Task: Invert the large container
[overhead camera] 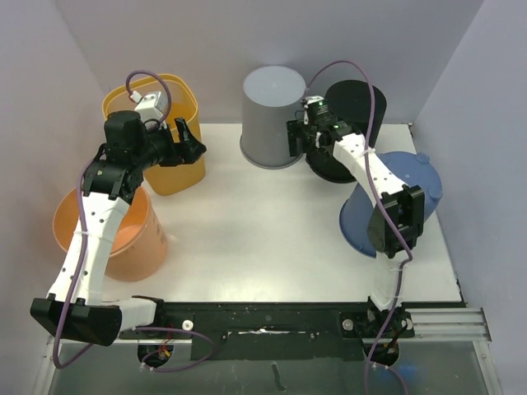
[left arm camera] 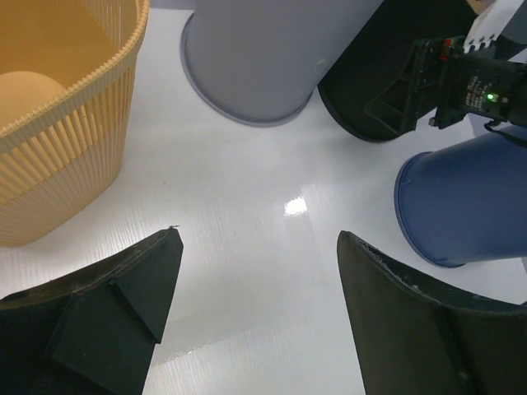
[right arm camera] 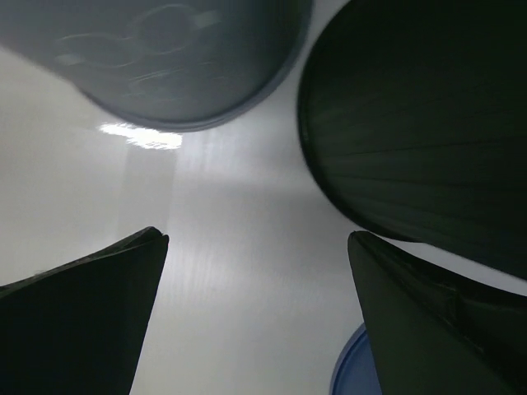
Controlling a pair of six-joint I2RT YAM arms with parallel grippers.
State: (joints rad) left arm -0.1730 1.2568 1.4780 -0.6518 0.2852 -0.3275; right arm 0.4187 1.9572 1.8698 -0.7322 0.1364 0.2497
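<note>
Containers, five on the worktop [overhead camera: 263, 239]. Grey tub [overhead camera: 272, 115] at mid far edge, black tub [overhead camera: 358, 103] toward the far right corner and blue bucket [overhead camera: 420, 169] at the right edge all stand bottom up, wide rims down. Yellow basket [overhead camera: 173, 177] at the far left corner and orange bucket [overhead camera: 140, 239] at the left edge stand mouth up.

Judgement: the thing to turn is one of the two open ones. The ribbed yellow basket looks likeliest, though the task line does not rule out the orange bucket.

Left pincer [overhead camera: 191, 140]: spread wide, nothing between its fingers. It sits just beside the basket's right wall; contact cannot be told from above. In the left wrist view the basket [left arm camera: 74, 156] lies off to the left of the pincer [left arm camera: 259, 239], which points across bare worktop toward the grey tub [left arm camera: 263, 58], not at the basket.

Right pincer [overhead camera: 295, 141]: also wide and empty, well above the worktop, in front of the grey and black tubs. It is well apart from the basket, with the grey tub between them.

Key relation: the basket's long axis is upright, rim on top, and it lies to the left of the nearer left pincer. Judgement: that pincer would need to swing left and take the rim or wall before any tipping, and the orange bucket close by leaves little room on that side.
</note>
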